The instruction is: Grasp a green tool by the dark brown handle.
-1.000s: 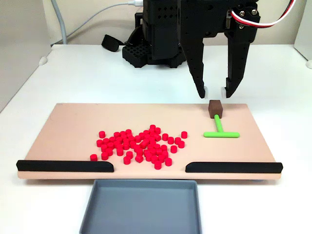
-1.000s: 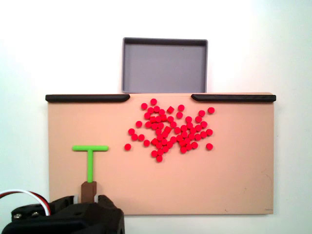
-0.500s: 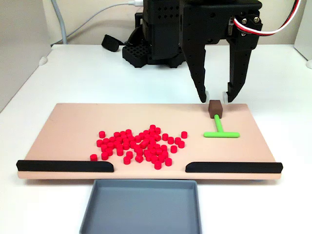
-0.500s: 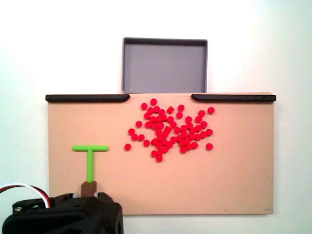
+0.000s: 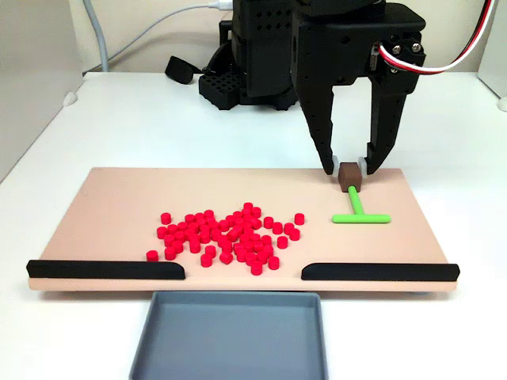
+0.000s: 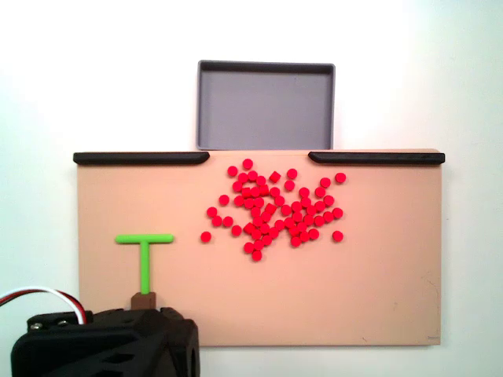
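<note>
The small bright-green T-shaped tool (image 5: 358, 212) lies flat on the right part of the tan board (image 5: 103, 206) in a fixed view facing the arm, its thin stem running from the crossbar at the near end back to the dark brown cube-like handle (image 5: 348, 176) at the far end, close to the board's far edge. The black two-finger gripper (image 5: 348, 168) stands over that handle with its jaws apart, one fingertip at the block's left side and the other at its right, so the block sits between them. Whether the tips touch the block cannot be told. The stem's long axis runs near to far, across the line between the fingertips, so closing would likely squeeze the handle's two side faces. In a fixed view from above, the handle (image 6: 143, 300) pokes out from under the arm's black body. The scattered red cylinders (image 5: 226, 231) lie well apart to the left.
</note>
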